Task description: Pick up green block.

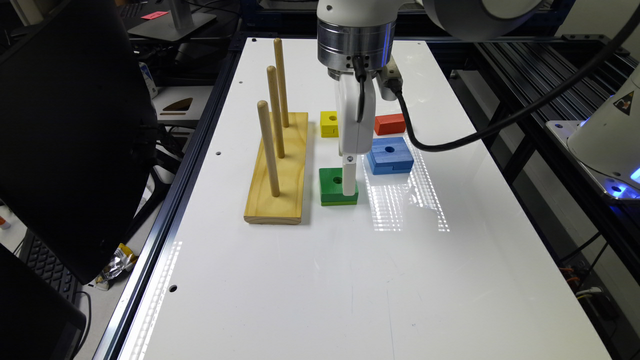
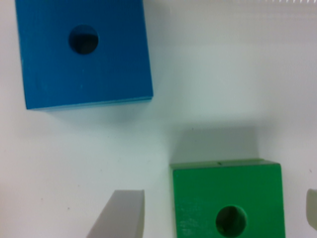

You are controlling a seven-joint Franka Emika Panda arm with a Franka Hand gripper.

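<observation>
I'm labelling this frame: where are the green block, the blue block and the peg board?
green block (image 2: 203,198), wrist view, top face beside its hole.
blue block (image 1: 395,156), exterior view, top face near its hole.
peg board (image 1: 292,155), exterior view, bare wooden base.

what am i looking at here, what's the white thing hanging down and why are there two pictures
The white thing is a robot arm's gripper. It has two fingers for pinching things. One picture comes from a camera off the arm; the other looks down from its wrist.

On the white table lie a square flat green wooden block with a round hole, a larger blue block, a small yellow block, a red block, and a wooden base with three upright pegs.

In the wrist picture the fingers are open on either side of the green block, not touching it. Nothing is held.
</observation>
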